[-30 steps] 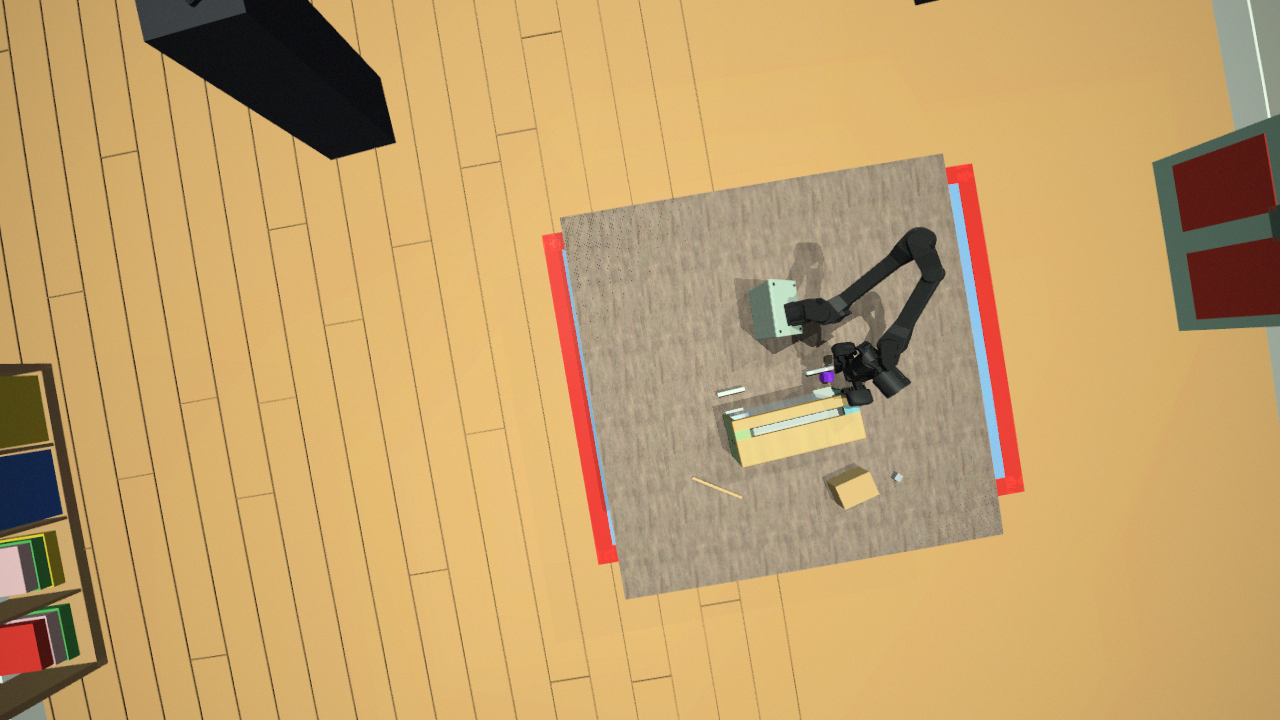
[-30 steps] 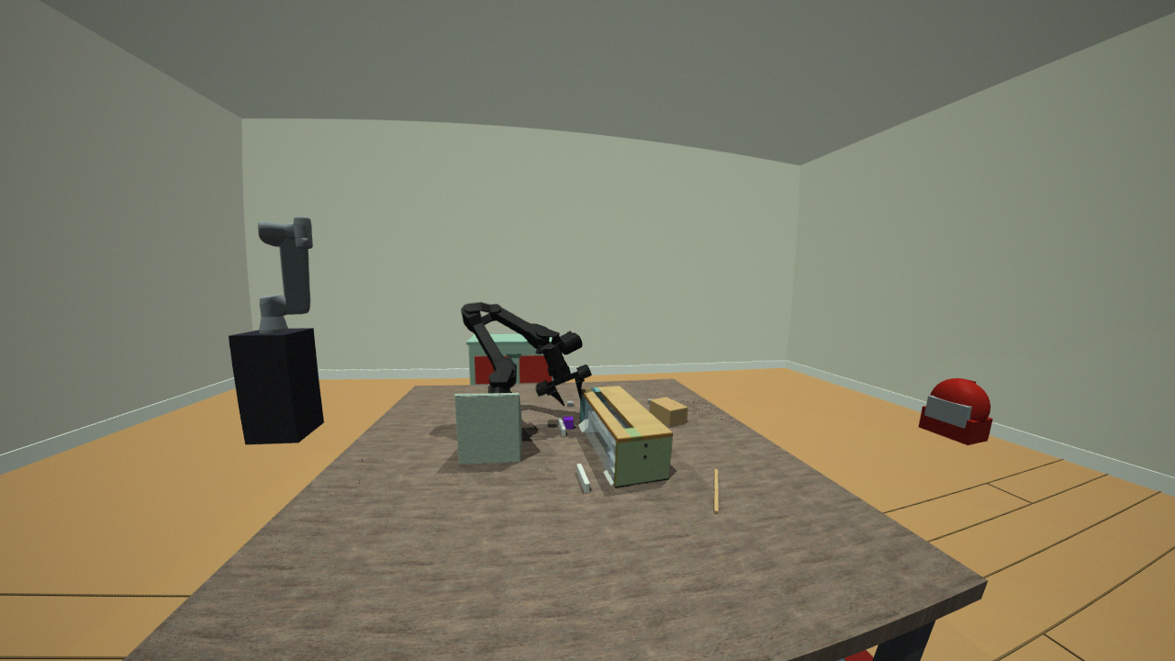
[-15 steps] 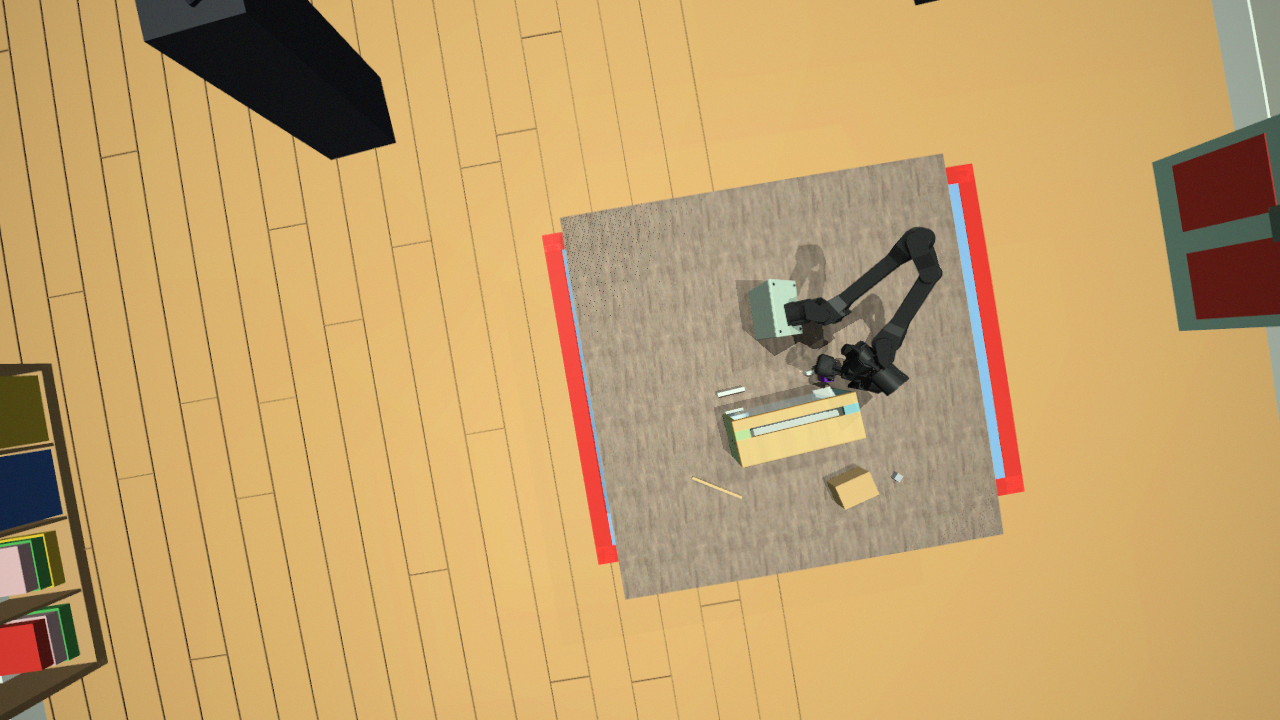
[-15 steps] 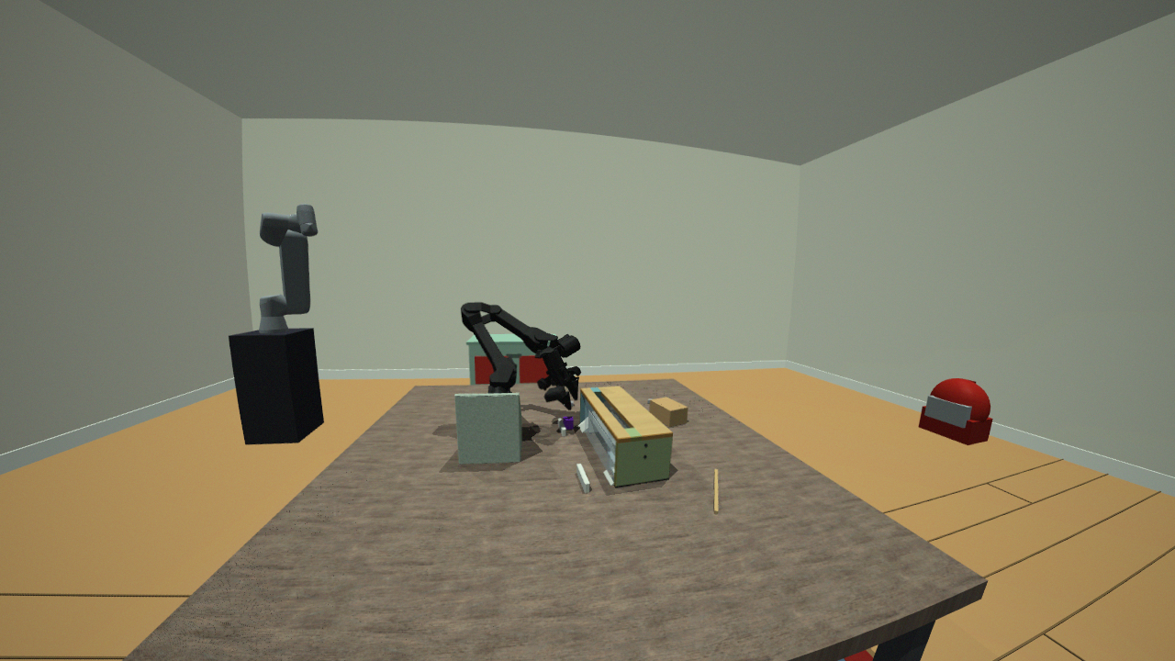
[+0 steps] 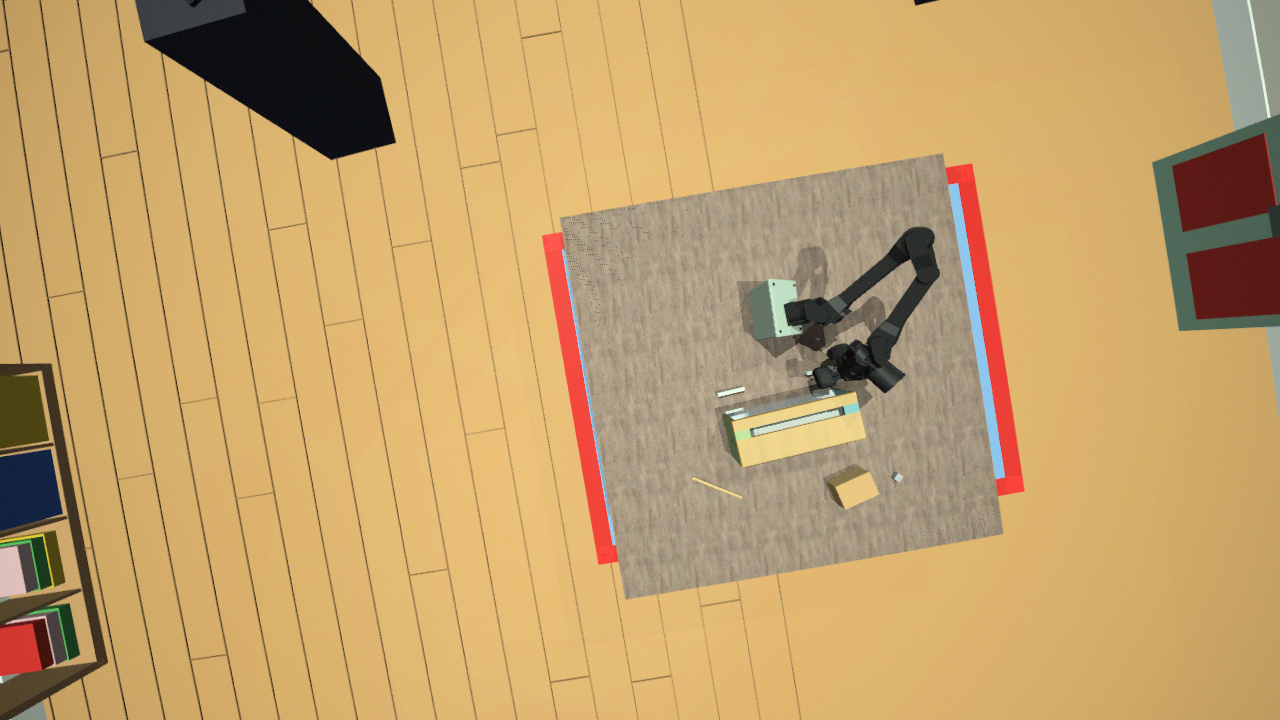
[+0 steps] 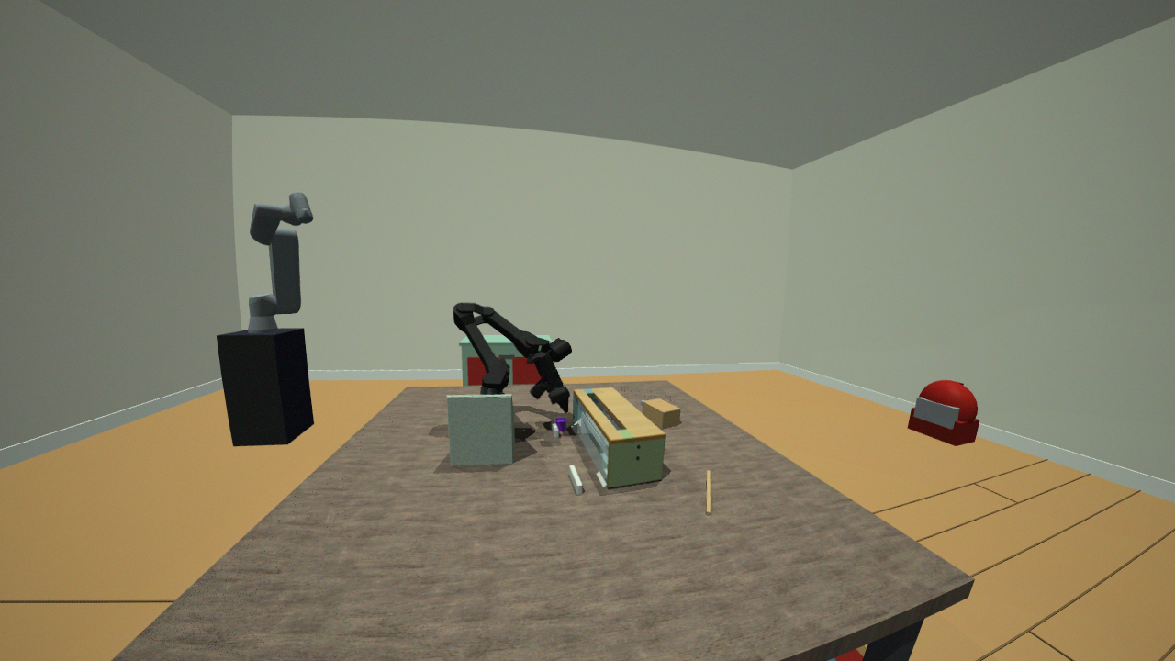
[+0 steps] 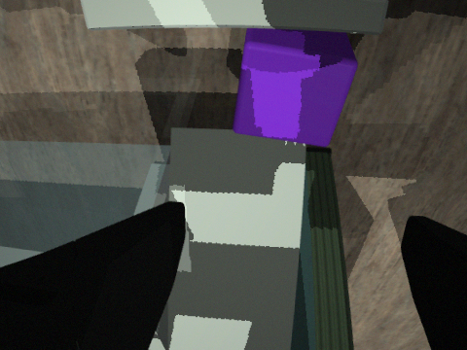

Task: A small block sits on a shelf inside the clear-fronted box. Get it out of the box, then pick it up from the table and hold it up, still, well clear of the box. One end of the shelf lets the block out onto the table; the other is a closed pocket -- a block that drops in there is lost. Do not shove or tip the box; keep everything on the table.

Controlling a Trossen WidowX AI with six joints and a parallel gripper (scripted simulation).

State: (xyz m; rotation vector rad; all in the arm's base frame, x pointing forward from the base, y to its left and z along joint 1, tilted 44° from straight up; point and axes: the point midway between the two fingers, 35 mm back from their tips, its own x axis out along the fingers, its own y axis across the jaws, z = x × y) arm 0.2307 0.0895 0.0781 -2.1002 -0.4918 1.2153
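The purple block (image 6: 561, 424) (image 7: 297, 92) lies on the table outside the box (image 5: 801, 438) (image 6: 634, 462), just off the low end of a pale ramp (image 7: 243, 219) at the box's exit. It is close to a pale strip (image 6: 555, 431) (image 7: 219, 15) that stands on its far side. In the top view the arm hides the block. My gripper (image 7: 296, 227) is open and empty, pointing down above the ramp end. In the wrist view the block lies beyond the fingertips, not between them. The box's green end wall (image 7: 328, 253) lies below the gap between the fingers.
A pale green upright block (image 5: 776, 308) (image 6: 480, 430) stands beside the arm's base. Another pale strip (image 5: 730, 391) (image 6: 576, 479) lies in front of the box. A thin wooden stick (image 5: 716, 487) (image 6: 708, 491), a tan block (image 5: 856, 488) (image 6: 661, 412) and a small grey cube (image 5: 897, 477) lie beyond the box.
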